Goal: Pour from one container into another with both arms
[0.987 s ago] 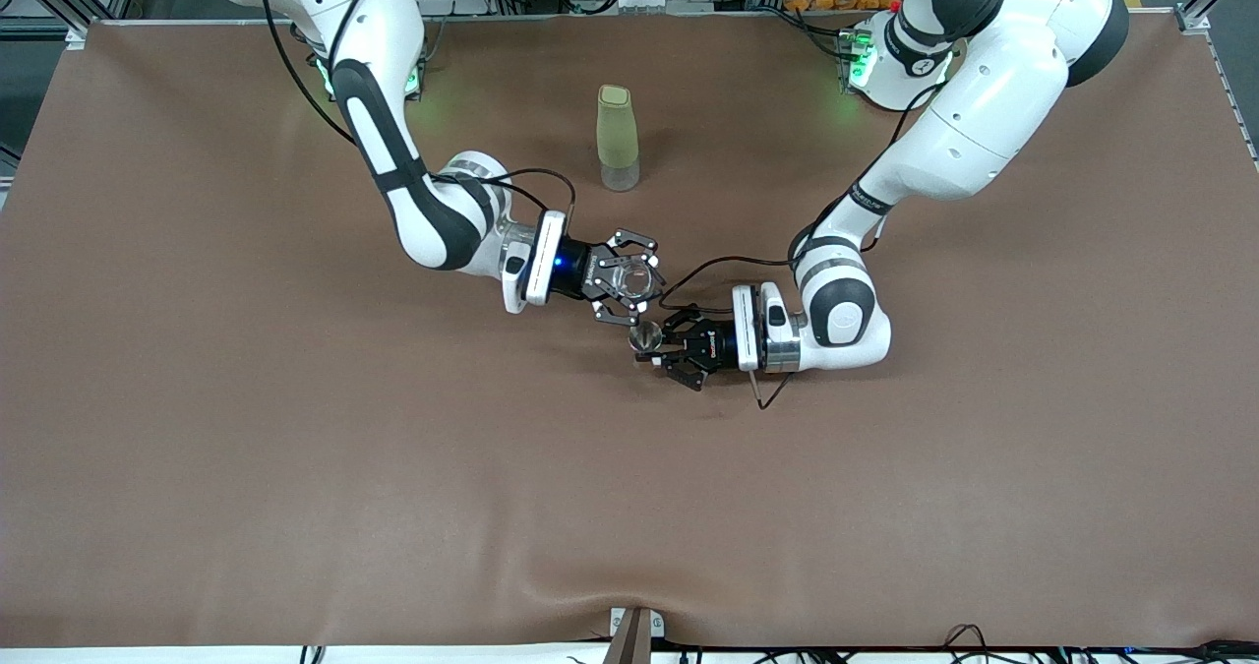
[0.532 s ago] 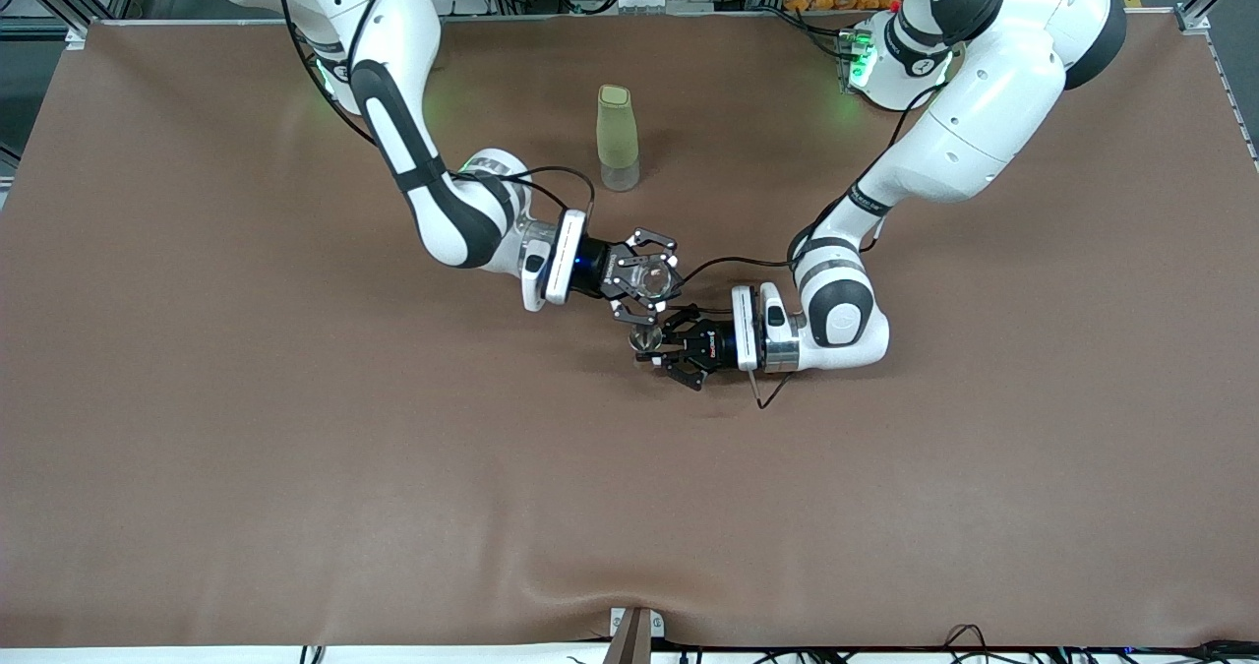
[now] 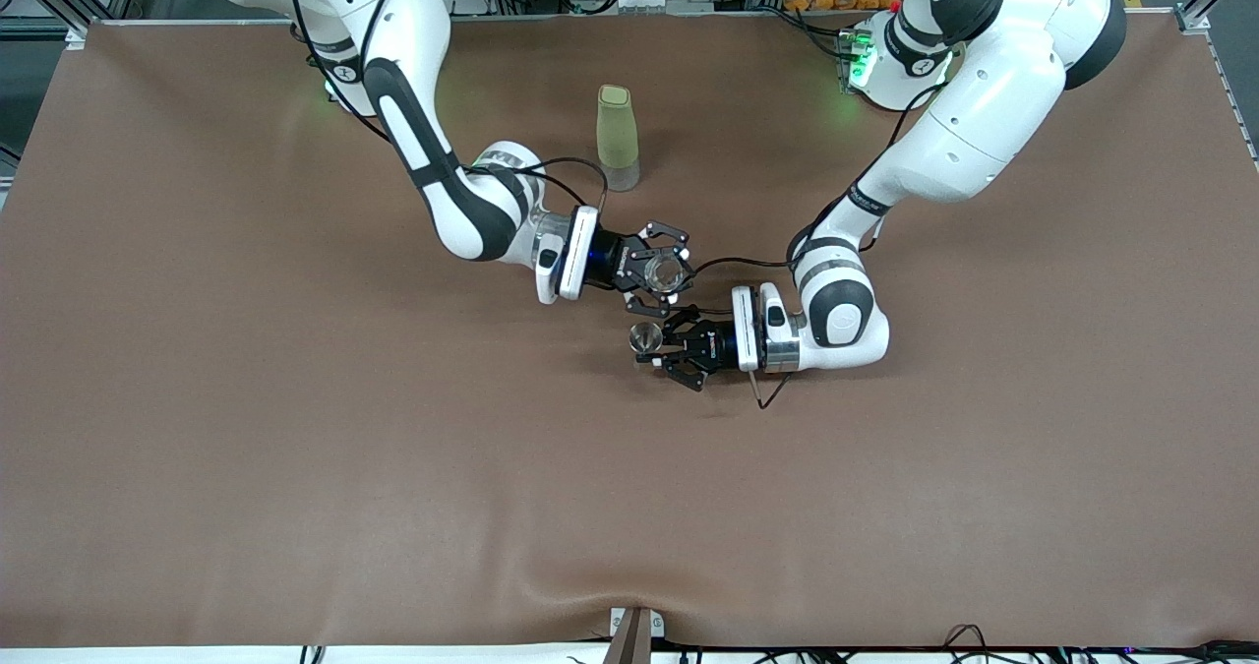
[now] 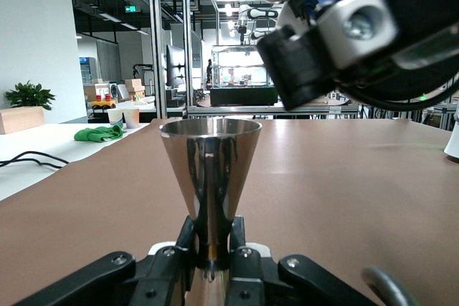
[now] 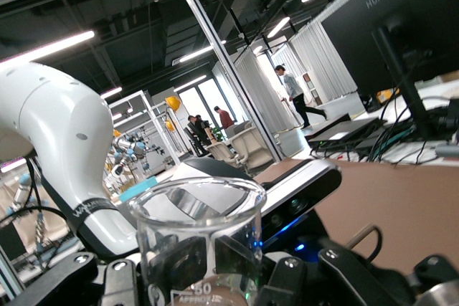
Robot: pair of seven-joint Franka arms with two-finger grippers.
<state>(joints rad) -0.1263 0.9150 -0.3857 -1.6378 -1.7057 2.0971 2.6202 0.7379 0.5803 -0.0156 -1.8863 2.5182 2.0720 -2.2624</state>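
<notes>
My right gripper point(image 3: 661, 272) is shut on a clear glass beaker point(image 3: 669, 270) and holds it off the brown table. In the right wrist view the beaker point(image 5: 201, 227) stands close up, with the fingers point(image 5: 179, 263) seen through its glass. My left gripper point(image 3: 657, 345) is shut on a small metal double-cone jigger point(image 3: 644, 334), low over the table. In the left wrist view the jigger point(image 4: 209, 163) stands upright with the fingers point(image 4: 240, 238) clamped on its narrow waist. The right arm's gripper point(image 4: 358, 34) hangs just above and beside the jigger's rim.
A tall pale green bottle point(image 3: 618, 138) stands on the table, farther from the front camera than both grippers. A brown mat point(image 3: 295, 448) covers the whole table. A loose black cable point(image 3: 759, 393) hangs by the left wrist.
My right arm has carried the beaker toward the left arm's end of the table, bringing it close beside the jigger. The left arm and the jigger have not moved.
</notes>
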